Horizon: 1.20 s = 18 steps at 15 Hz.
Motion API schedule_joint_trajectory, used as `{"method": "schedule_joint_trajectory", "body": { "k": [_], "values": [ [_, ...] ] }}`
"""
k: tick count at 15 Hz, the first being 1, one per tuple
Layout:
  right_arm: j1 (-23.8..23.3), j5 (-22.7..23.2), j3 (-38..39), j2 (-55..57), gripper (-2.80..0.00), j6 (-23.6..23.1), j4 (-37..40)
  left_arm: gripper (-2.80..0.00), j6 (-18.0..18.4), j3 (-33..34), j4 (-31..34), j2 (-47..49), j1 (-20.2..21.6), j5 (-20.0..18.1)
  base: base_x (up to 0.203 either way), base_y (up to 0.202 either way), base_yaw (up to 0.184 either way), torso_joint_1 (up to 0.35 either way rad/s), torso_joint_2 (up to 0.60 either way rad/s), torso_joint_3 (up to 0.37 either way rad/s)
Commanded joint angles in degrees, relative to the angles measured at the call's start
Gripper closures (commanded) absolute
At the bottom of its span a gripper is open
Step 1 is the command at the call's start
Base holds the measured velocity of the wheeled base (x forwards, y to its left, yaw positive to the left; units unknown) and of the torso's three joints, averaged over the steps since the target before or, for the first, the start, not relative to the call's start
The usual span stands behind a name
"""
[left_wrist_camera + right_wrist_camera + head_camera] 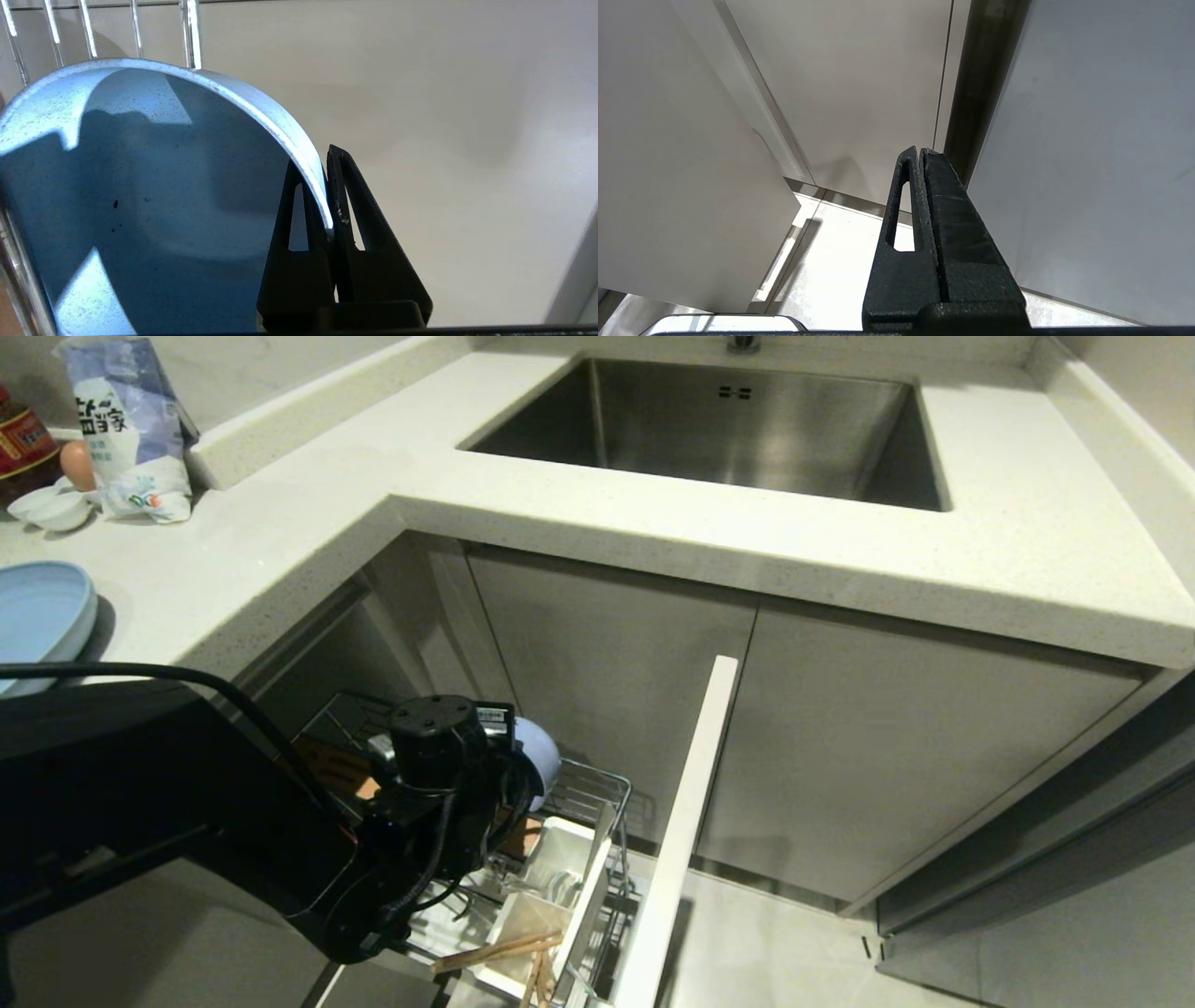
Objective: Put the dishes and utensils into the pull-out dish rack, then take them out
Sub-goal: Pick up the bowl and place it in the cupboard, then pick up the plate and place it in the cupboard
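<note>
On the far left of the counter [280, 537] lies the plate [37, 611], not yet loaded or already taken out; I cannot tell which. Lower, over the pull-out dish rack [597, 803], the left tool [330, 205] is clamped on the rim of the bowl [140, 186], which stands on its edge against the upright wires. To do this step well, I think the bowl must travel straight along the wires, without twisting, because a thin pinch on the rim can slip. The left arm reaches down from the left side, its wrist bent toward the rack. Nearer the white front, the chopsticks [499, 950] lean in the caddy [560, 887]. The right tool [921, 200] is pressed together and holds nothing, parked beside the cabinet doors.
</note>
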Motion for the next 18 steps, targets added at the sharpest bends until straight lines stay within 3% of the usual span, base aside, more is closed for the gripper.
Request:
{"method": "schedule_joint_trajectory", "body": {
  "k": [1,2,3,9,17,18],
  "values": [
    [0.02,0.01,1.32,-0.04,0.0,0.02,-0.04,0.0,-0.5,-0.06,1.34,0.17,0.01,0.11,0.0,0.0,0.0,0.0,0.0,0.0],
    [0.02,0.01,1.32,-0.04,0.0,0.02,-0.04,0.0,-0.42,-0.13,2.11,0.22,-0.04,0.02,0.0,0.0,0.0,0.0,0.0,0.0],
    [0.02,0.01,1.32,-0.04,0.0,0.02,-0.04,-2.8,-0.41,-0.2,3.07,0.23,-0.08,0.01,0.0,0.0,0.0,0.0,0.0,0.0],
    [0.02,0.01,1.32,-0.04,0.0,0.02,-0.04,-2.8,-0.47,-0.14,10.52,-2.91,-0.16,0.69,0.0,0.0,0.0,0.0,0.0,0.0],
    [0.02,0.01,1.32,-0.04,0.0,0.02,-0.04,-2.8,-2.55,-0.62,38.99,-22.69,-3.03,0.56,0.0,0.0,0.0,0.0,0.0,0.0],
    [0.02,0.01,1.32,-0.04,0.0,0.02,-0.04,0.0,-2.47,-0.91,41.8,-24.66,-3.87,0.91,0.0,0.0,0.0,0.0,0.0,0.0]
  ]
}}
